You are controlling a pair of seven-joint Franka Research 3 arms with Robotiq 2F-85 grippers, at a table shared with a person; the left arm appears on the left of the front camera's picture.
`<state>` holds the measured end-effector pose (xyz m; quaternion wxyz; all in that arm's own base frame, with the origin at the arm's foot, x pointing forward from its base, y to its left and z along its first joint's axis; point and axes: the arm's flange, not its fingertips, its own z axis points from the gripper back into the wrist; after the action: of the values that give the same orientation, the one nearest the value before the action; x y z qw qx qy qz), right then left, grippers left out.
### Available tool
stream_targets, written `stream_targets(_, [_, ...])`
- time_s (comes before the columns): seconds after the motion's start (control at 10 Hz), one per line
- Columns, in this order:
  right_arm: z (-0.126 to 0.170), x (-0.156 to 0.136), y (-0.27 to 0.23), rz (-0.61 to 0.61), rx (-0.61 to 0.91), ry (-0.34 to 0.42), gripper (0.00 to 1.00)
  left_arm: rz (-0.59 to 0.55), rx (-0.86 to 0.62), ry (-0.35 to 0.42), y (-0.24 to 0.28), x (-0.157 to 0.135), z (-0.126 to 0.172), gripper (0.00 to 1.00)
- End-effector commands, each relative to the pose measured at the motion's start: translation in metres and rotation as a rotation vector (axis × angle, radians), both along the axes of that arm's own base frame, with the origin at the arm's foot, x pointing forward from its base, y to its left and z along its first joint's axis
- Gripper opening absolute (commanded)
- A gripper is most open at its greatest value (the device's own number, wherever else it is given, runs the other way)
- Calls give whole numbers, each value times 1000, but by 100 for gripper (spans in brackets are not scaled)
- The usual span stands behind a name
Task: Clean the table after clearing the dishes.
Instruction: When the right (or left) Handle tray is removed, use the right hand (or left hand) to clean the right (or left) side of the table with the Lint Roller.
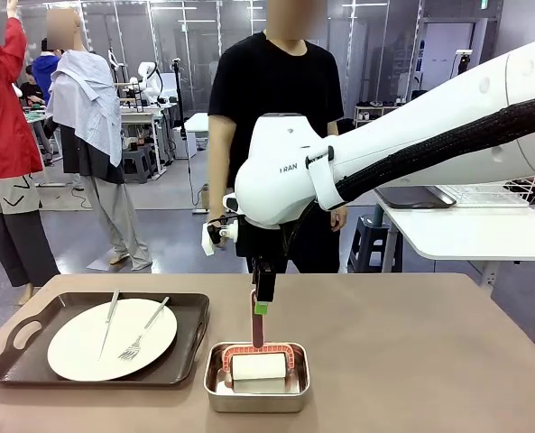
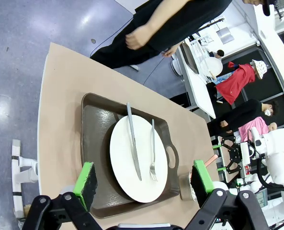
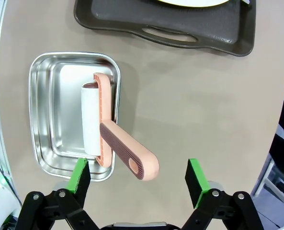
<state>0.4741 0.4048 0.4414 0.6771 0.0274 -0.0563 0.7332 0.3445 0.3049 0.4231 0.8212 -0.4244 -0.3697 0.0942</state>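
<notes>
The left gripper point(image 2: 142, 178) is held spread facing the plate point(image 2: 127, 167); fragile and slippery, it is judged best lifted by the tray's point(image 2: 96, 124) handles. The right gripper point(image 3: 138, 175) is held spread over the roller's point(image 3: 90, 120) stiff ribbed handle point(image 3: 127, 149).

Most of plate point(image 3: 199, 2), part of tray point(image 3: 122, 17) off-frame

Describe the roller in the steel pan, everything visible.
The roller has a white paper roll in a salmon-pink plastic frame, with a ribbed handle of the same colour ending in a hanging hole. The roll lies in the steel pan, and the handle rises out over its rim. The handle's end sits between the open fingers of the right gripper, unclamped.
</notes>
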Motion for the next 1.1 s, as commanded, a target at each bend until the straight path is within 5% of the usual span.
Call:
stream_targets(0.0, [0,0,0,0,0,0,100,-6,-6,-7,2,-2,2,100])
stream_targets(0.2, [48,43,-51,-240,248,94,100,-6,-6,-7,2,-2,2,100])
stream_targets(0.5, [70,89,-202,-593,734,473,100,-6,-6,-7,2,-2,2,100])
stream_targets(0.8, [29,69,-369,-1042,1052,667,100,-6,-6,-7,2,-2,2,100])
stream_targets(1.0, [1,25,-480,-1317,1214,678,100,-6,-6,-7,2,-2,2,100])
